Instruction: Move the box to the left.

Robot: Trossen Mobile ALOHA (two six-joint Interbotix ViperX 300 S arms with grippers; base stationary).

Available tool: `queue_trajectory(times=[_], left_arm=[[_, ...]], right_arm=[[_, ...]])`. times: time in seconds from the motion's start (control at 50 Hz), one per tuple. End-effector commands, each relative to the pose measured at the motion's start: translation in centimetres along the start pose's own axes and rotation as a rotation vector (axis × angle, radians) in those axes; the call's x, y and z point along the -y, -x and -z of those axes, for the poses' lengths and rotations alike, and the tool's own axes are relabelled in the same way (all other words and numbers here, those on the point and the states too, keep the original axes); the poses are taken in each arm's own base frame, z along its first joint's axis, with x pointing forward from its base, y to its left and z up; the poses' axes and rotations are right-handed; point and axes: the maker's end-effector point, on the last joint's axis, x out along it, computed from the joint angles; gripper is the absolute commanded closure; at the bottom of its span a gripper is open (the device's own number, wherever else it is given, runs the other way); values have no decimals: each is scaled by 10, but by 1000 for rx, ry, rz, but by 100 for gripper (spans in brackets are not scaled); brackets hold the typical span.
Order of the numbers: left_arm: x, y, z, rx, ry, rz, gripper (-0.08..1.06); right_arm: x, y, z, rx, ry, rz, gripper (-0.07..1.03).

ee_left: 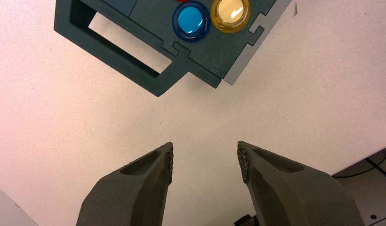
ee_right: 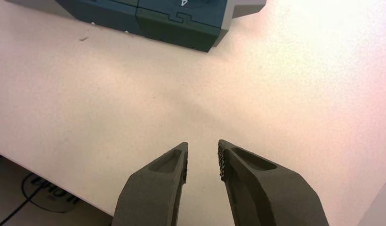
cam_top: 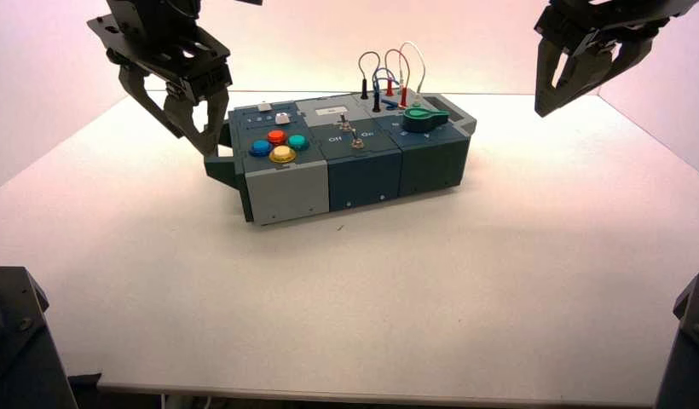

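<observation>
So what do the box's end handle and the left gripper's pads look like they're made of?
The box's end handle looks like matte dark teal rigid plastic, possibly printed: flat faces, sharp corners, no shine. The left gripper, jaws open above the table short of the handle, has grey matte plastic-looking fingers; its pads show a bumpy grip texture, probably rubbery.

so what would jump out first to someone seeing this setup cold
The box draws the eye, sitting alone mid-table with its cluster of blue, red, teal and yellow buttons at its left end and looped wires rising over the green knob at its right. Next, the left gripper hangs open by the box's left handle, while the right gripper hovers off to the right, clear of it.
</observation>
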Motion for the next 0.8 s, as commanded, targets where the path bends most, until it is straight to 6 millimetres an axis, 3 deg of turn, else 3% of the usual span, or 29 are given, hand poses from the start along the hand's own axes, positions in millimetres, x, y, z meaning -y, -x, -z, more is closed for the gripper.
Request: queue_trajectory(times=[0.02, 0.44, 0.56, 0.64, 0.68, 0.8], left_arm=[[-1, 8, -11, 36, 0, -4, 26], [-1, 12, -15, 54, 11, -5, 30], [-4, 21, -22, 87, 21, -11, 51], [-8, 25, -25, 90, 41, -14, 71], [-13, 27, -27, 83, 58, -17, 85], [-24, 28, -34, 84, 92, -24, 92]], right_arm=[[-1, 3, -5, 14, -3, -2, 60], [0, 3, -7, 22, -4, -1, 60], [8, 5, -17, 51, -39, 11, 62], [19, 4, -24, 59, -83, 26, 67], [33, 2, -30, 60, -132, 46, 74], [62, -7, -43, 52, -212, 81, 80]])
